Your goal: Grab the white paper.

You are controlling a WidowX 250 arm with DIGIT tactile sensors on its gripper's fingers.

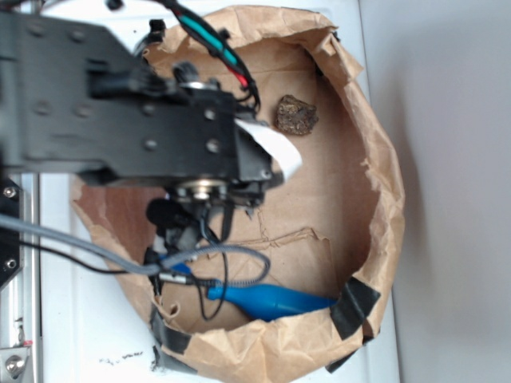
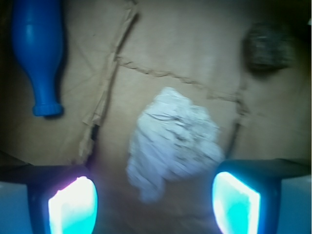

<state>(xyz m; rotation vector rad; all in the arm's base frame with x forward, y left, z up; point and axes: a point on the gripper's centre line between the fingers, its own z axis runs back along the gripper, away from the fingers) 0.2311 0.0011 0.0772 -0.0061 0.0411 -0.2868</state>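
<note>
The white paper (image 2: 171, 141), a crumpled off-white wad, lies on the brown bag floor in the wrist view. It sits just ahead of my gripper (image 2: 155, 204) and between the lines of the two fingers. The gripper is open, its glowing fingertips (image 2: 73, 204) wide apart with nothing between them, and it touches nothing. In the exterior view the black arm (image 1: 120, 104) hangs over the bag and hides the paper; only the gripper's flat white strip (image 1: 275, 148) shows there.
A cut-down brown paper bag (image 1: 387, 199) walls in the work area, with black tape (image 1: 355, 307) on its near rim. A brown rock (image 1: 296, 112) (image 2: 267, 46) lies at one side. A blue bottle (image 1: 275, 302) (image 2: 39, 53) lies at the other.
</note>
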